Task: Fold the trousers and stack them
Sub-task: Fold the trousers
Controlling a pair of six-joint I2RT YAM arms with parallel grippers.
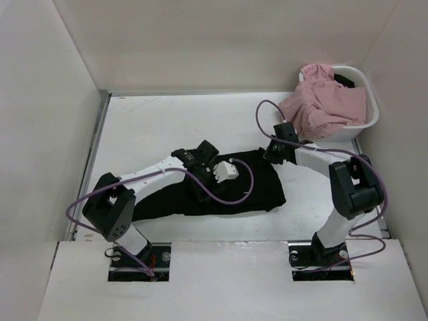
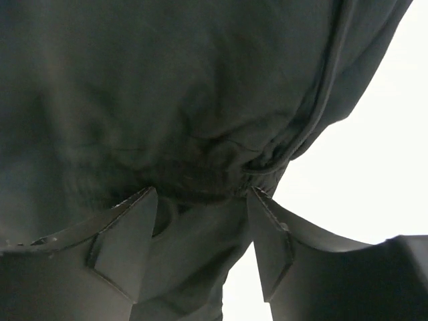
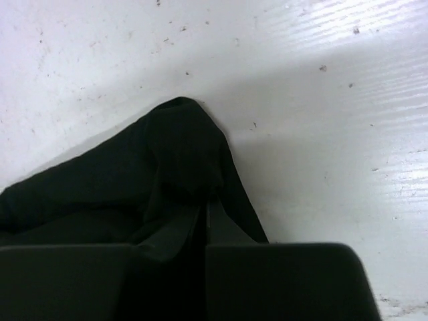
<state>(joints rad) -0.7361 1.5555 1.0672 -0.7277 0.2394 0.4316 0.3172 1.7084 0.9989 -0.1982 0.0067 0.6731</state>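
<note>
The black trousers (image 1: 257,184) lie bunched in the middle of the table. My left gripper (image 1: 200,189) is above their left part. In the left wrist view it (image 2: 202,194) is open, its fingers spread, with black cloth (image 2: 167,100) and its gathered waistband seam filling the frame in front of and between them. My right gripper (image 1: 269,152) is at the trousers' far right corner. In the right wrist view it (image 3: 204,208) is shut on a peak of the black cloth (image 3: 180,144), pinched just above the white table.
A white basket (image 1: 369,100) stands at the back right, with a pink garment (image 1: 328,103) spilling over its front rim. White walls close in the table on the left, back and right. Purple cables loop off both arms.
</note>
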